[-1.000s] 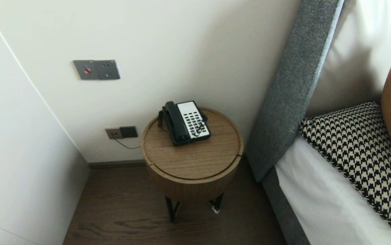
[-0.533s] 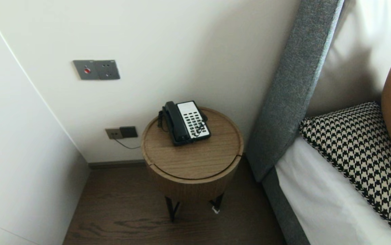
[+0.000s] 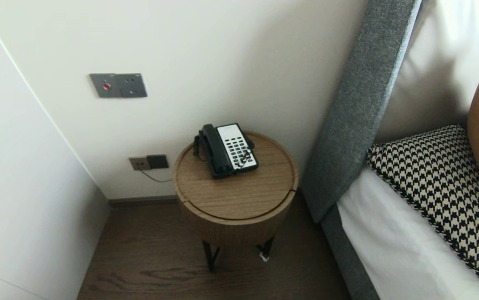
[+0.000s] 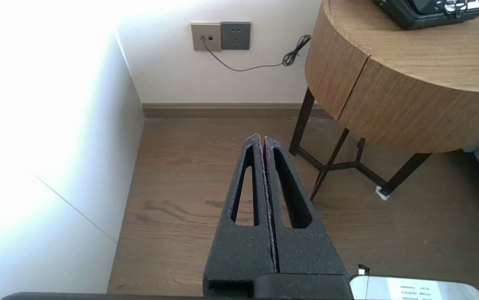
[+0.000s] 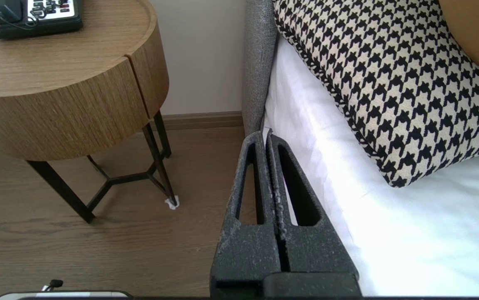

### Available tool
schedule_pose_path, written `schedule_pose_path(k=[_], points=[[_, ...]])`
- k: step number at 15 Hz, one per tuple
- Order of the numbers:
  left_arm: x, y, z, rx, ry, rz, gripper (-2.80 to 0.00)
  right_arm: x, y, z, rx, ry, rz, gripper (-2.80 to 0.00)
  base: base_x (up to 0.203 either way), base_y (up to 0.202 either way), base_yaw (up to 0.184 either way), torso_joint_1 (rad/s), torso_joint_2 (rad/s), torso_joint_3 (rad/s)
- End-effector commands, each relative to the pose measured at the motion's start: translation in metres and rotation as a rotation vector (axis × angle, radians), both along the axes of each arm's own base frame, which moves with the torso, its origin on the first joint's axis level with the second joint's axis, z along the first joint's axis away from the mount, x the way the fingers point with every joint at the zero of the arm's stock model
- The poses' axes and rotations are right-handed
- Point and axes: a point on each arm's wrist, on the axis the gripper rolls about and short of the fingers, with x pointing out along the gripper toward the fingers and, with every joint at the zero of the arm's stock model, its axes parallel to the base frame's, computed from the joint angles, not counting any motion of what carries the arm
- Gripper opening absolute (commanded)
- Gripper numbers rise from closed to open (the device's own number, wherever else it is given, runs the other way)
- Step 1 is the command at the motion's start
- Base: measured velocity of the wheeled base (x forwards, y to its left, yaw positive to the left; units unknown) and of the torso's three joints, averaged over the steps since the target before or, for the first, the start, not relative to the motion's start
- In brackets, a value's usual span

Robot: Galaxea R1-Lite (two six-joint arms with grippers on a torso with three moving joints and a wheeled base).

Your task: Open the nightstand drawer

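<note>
The left gripper [image 4: 263, 137] is hanging low over the wooden floor [image 4: 189, 196]. Its fingers [image 4: 243, 254] are pressing flat together along their whole length, holding nothing and touching nothing. Ahead of those fingers a wall socket [image 4: 221, 36] is sitting low on the wall, with a thin cable [image 4: 239, 70] trailing from it toward the round wooden worktop [image 4: 410, 54]. That worktop is standing ahead of the left fingers and to the robot's right of them, well apart.

The telephone [image 3: 227, 150] is lying flat on the rear part of the worktop, close to the wall. It is sitting beyond both pairs of fingers and between them from side to side. Its long axis is running from the wall toward the robot, with the near end pointing slightly to the robot's right. The black handset [image 3: 214, 150] is resting along the telephone's left side, parallel to that axis, and the white keypad [image 3: 238, 146] is facing up beside it.

The right gripper [image 5: 264, 134] is hanging over the floor just beside the edge of the bed [image 5: 389, 233]. Its fingers [image 5: 247, 250] are likewise lying shut against each other and gripping nothing. The grey headboard [image 5: 258, 62] is rising ahead of these fingers, and a houndstooth pillow [image 5: 389, 83] is lying on the bed to the robot's right of them.
</note>
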Motion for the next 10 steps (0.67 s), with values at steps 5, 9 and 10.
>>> schedule_pose_path(k=[5, 9, 10], points=[[0.000, 0.000, 0.000, 0.005, 0.004, 0.001, -2.80, 0.000, 0.000, 0.000, 0.000, 0.001, 0.000, -2.80, 0.000, 0.000, 0.000, 0.000, 0.00, 0.000], [-0.001, 0.000, 0.007, 0.006, 0.003, 0.007, -2.80, 0.000, 0.000, 0.000, -0.001, 0.001, 0.000, -2.80, 0.000, 0.000, 0.000, 0.000, 0.00, 0.000], [-0.001, 0.000, 0.013, 0.003, 0.010, 0.007, -2.80, 0.000, 0.000, 0.000, 0.000, 0.001, 0.000, -2.80, 0.000, 0.000, 0.000, 0.000, 0.00, 0.000]])
